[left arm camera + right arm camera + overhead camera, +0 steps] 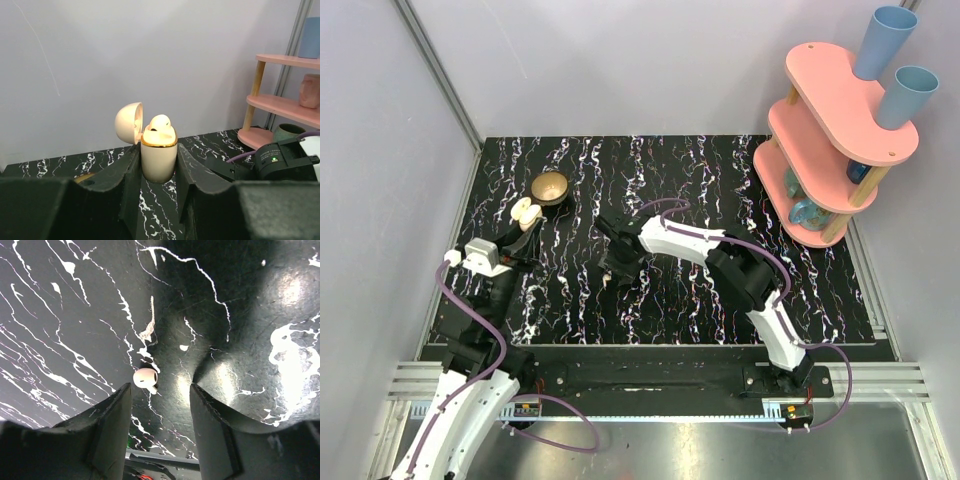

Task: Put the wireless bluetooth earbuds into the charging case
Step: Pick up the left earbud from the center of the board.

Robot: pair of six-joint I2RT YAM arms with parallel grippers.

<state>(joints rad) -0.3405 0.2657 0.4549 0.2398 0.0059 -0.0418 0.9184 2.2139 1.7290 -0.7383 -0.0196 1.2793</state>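
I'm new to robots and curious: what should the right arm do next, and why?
Probably close the right gripper on the earbud: it lies on the table between its open jaws, ungripped, while the charging case stands open with one bud seated.

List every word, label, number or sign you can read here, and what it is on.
None can be read.
Charging case, earbud, pink shelf: no print visible.
Ticked strip at the near edge: marks too small to read.
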